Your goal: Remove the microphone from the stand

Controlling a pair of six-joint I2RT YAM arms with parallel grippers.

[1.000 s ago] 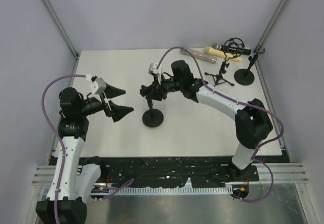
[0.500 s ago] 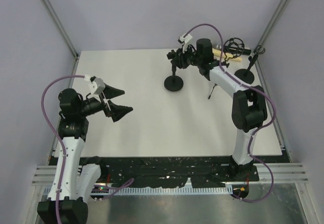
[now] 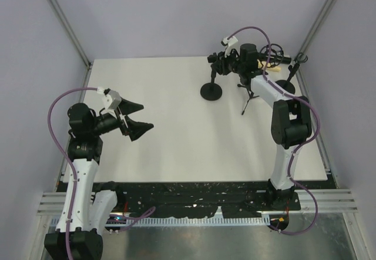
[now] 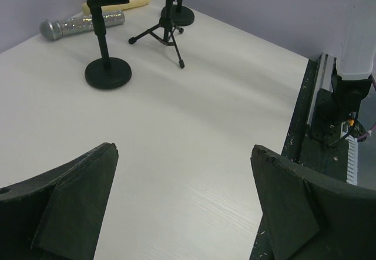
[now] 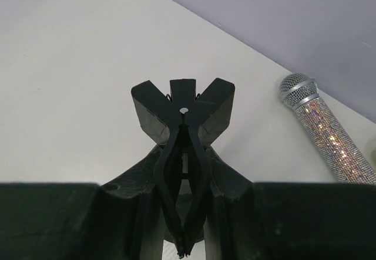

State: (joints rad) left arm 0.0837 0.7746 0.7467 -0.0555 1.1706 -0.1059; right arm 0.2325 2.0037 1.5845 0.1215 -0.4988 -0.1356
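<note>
Nearest the arm bases, the left claw [image 3: 148, 117] hovered above the white surface [image 3: 176, 148] on its left side, its two fingers spread wide with nothing between them and nothing near them.

Farther back and to the right, the right arm reached out toward the far edge. The right claw [image 3: 225, 62] was pinched tight on the top of the round-based stand [image 3: 211, 91], just under its clip [image 5: 183, 104]. The clip's prongs stood open and held nothing. The stand was upright with its disc base flat on the surface.

Just right of it stood a small tripod [image 4: 167, 34].

Beyond the stand, the glitter microphone [image 5: 326, 128] lay flat on the surface by the back wall, off any stand, with a yellow object [image 4: 120, 3] beside it. In the far right corner, a dark microphone lay on the surface behind an empty ring mount.
</note>
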